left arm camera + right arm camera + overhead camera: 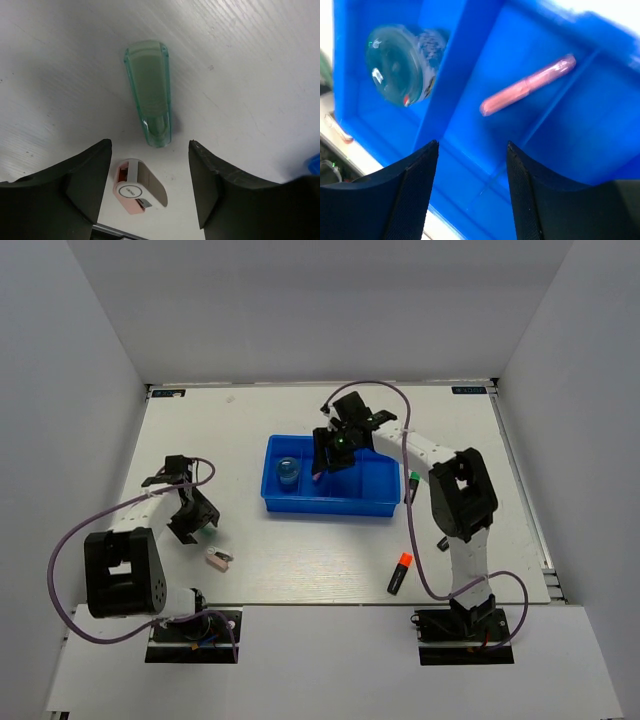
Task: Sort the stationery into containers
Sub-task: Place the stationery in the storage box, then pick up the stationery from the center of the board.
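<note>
White tabletop (300, 575) is centred by a bright blue ribbed plastic tray (330, 506) holding a slim pink pen (527, 85) under the spread right gripper (471, 150), while a translucent green cap (148, 95), at left, is judged due for straddling and pinching by the spread left gripper (149, 152).

White, faintly grained table (300, 575) between 3 plain pale grey walls (60, 390): left, right and far side.

I see white table (300, 565), faint grain up close, dark rail (524, 490) along right edge. 3 plain pale grey walls (320, 310) box it in: back, left, right. Light even, shadows soft
</note>
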Available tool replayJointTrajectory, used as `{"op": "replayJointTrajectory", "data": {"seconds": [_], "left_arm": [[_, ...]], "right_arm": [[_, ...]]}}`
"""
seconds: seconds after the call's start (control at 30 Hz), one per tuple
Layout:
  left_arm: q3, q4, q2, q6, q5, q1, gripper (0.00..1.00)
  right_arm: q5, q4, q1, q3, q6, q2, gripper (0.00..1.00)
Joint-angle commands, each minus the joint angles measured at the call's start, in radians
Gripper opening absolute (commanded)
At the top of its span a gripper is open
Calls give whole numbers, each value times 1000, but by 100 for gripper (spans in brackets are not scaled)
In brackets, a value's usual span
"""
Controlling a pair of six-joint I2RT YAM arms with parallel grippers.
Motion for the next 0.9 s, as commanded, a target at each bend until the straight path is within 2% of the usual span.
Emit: {"op": "replayJointTrajectory", "data": {"seconds": [0.0, 0.13, 0.33, 0.47, 0.5, 0.57, 0.6, 0.63, 0.67, 0.7, 0.8, 0.87], "left_arm": [[28, 47, 9, -29, -49, 4, 71], [40, 76, 73, -35, -58, 4, 63], [96, 77, 181, -30, -89, 1, 58], [80, 96, 215, -38, -100, 4, 39], [62, 97, 218, -43, -97, 0, 23], [54, 100, 212, -40, -84, 4, 11], [45, 100, 208, -37, -78, 4, 0], [42, 99, 178, -34, -74, 3, 0], [39, 97, 164, -18, -66, -4, 0], [40, 90, 149, -12, -61, -8, 0], [108, 38, 25, 38, -52, -51, 0], [167, 9, -24, 60, -54, -123, 0]], "right_arm": [[-48, 28, -4, -93, -47, -153, 60], [-70, 63, -16, -215, -84, -279, 60], [-99, 39, -38, -358, -157, -480, 60], [-113, 20, -55, -428, -168, -555, 60], [-116, 14, -67, -454, -173, -577, 60], [-118, 14, -76, -467, -185, -606, 60], [-119, 5, -82, -485, -191, -626, 62], [-113, 5, -85, -491, -208, -634, 62], [-107, -7, -93, -500, -234, -666, 71], [-101, -27, -96, -505, -249, -674, 90], [-27, -62, -111, -533, -369, -730, 90], [14, -55, -119, -581, -374, -779, 90]]}}
